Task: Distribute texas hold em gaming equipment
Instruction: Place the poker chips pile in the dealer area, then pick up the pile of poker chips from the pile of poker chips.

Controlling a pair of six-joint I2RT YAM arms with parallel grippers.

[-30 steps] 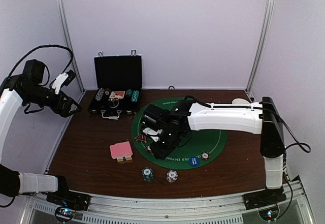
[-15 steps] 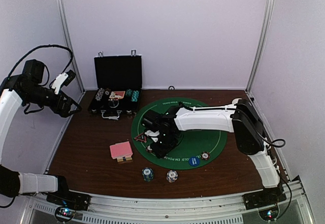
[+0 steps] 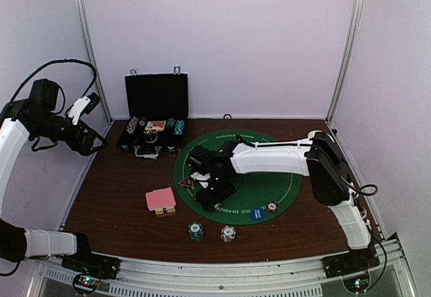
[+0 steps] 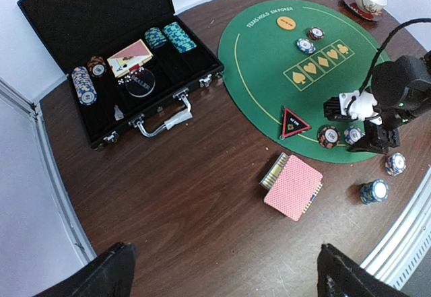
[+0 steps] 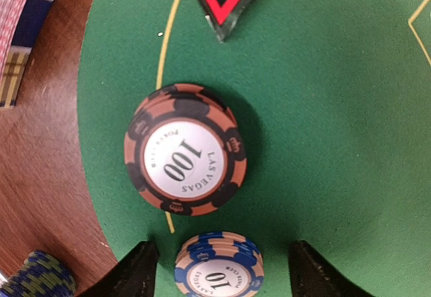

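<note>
Red chip stack (image 5: 185, 147) on green mat (image 5: 337, 176), blue stack (image 5: 219, 268) just beside

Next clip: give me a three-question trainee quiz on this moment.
1. True or false: the right hand is shut on the 100 chip stack.
2. What value is printed on the blue-white chip stack standing between the right hand's fingers? A) 10 B) 100 C) 500
3. Fill in: the red-edged triangle lies on the green ____.
Key: 1 false, the hand is open; 2 A; 3 mat.
</note>
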